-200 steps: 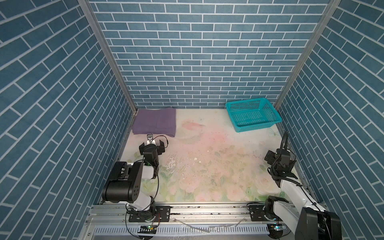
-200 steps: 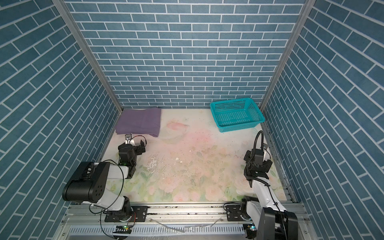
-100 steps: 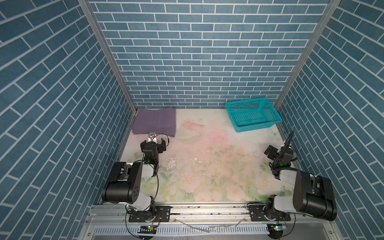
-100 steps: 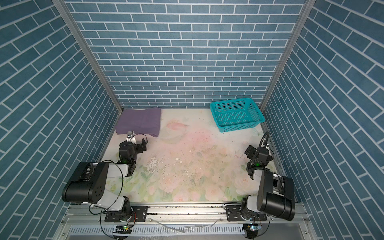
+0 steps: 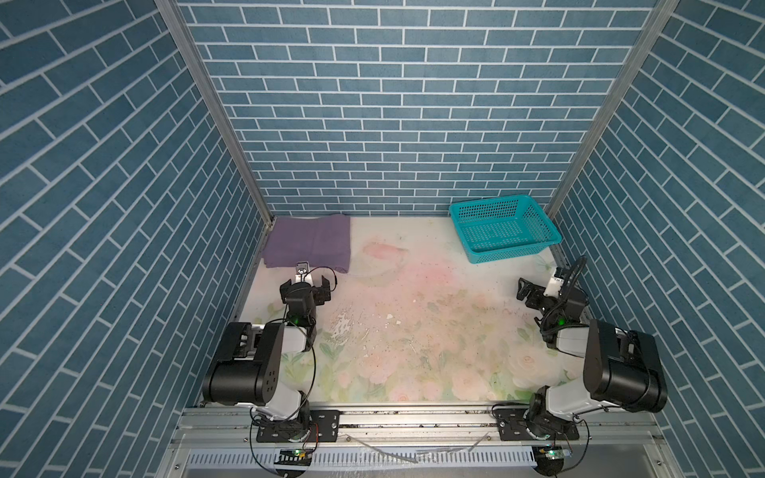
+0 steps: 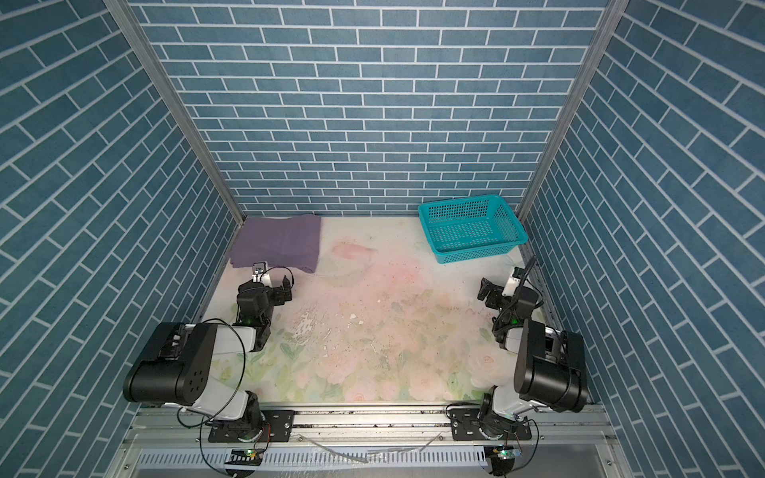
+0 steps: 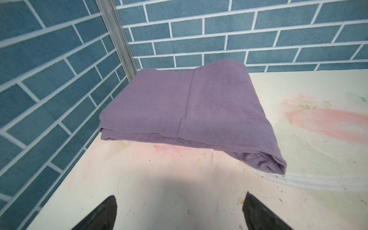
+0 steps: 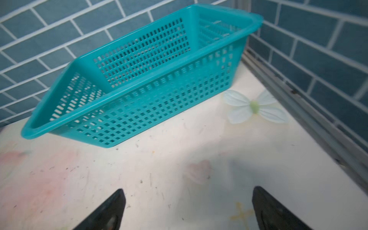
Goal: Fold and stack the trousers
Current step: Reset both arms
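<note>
Left hand [image 5: 305, 286], jaws spread wide and gripping nothing, held low over the tabletop [image 5: 414, 331] just short of the near edge of the trousers [image 5: 308, 242]. Its two dark fingertips [image 7: 107, 211] frame only bare surface in the left wrist view. Right hand [image 5: 536, 294], likewise spread wide and empty, sits close to the right wall and faces the teal plastic basket [image 5: 509, 253]. Between each hand and the thing ahead of it lies only open tabletop, which near the basket carries a printed white flower [image 8: 254, 106]. The basket, perforated on walls and floor, stands open side up in the far right corner, well apart from the trousers. The tabletop bears a faded floral print, scuffed and speckled, with a flaked patch [image 5: 343, 327] near its middle. Blue brick-pattern walls [image 5: 393, 124] enclose it on three sides, and an aluminium rail [image 5: 414, 422] at the front carries both arm bases. The trousers lie in the far left corner, close against the back and left walls. They are folded into a flat, roughly rectangular bundle of several layers of muted-purple twill cloth. A straight seam runs across the top face, the side toward the table's middle is a rounded fold, and the layered edges lie along the near side.
</note>
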You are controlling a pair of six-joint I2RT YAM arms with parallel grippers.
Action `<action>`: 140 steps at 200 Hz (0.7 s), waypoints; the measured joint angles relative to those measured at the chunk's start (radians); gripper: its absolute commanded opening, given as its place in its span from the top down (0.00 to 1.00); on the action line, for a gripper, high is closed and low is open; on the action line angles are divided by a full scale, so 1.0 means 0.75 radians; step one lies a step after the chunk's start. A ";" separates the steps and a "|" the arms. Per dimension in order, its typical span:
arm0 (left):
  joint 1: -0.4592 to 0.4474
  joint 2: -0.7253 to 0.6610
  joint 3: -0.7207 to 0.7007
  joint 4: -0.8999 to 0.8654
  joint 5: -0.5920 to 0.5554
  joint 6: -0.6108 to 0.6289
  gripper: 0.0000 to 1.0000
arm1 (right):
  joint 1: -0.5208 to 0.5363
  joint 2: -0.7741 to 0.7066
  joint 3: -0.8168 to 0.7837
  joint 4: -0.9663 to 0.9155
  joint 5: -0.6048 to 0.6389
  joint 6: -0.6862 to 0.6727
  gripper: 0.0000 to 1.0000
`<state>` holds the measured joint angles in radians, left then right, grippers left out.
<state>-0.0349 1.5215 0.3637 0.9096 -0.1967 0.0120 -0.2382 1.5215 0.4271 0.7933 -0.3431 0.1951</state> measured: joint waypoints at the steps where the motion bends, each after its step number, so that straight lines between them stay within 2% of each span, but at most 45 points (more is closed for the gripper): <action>1: 0.000 0.000 0.000 0.001 -0.001 0.000 0.01 | 0.002 0.001 0.005 -0.004 -0.002 -0.002 0.01; 24: 0.000 0.000 0.000 0.001 0.000 0.001 0.01 | 0.063 0.017 0.101 -0.102 -0.035 -0.062 0.01; 53: 0.000 0.000 0.000 0.000 0.000 0.001 0.01 | 0.093 0.005 0.081 -0.108 0.014 -0.082 0.01; 76: 0.000 0.000 0.000 0.001 0.000 0.001 0.01 | 0.093 -0.051 -0.039 -0.017 0.121 -0.079 0.01; 111: 0.000 0.000 0.000 0.001 0.000 0.000 0.01 | 0.093 -0.097 -0.297 0.270 0.381 -0.011 0.01; 140: 0.000 0.000 0.000 0.000 0.000 0.001 0.01 | 0.120 -0.098 -0.304 0.306 0.532 0.008 0.01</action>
<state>-0.0349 1.5215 0.3637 0.9096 -0.1967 0.0124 -0.1486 1.4483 0.1989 1.0229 0.0555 0.2008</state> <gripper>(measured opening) 0.994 0.991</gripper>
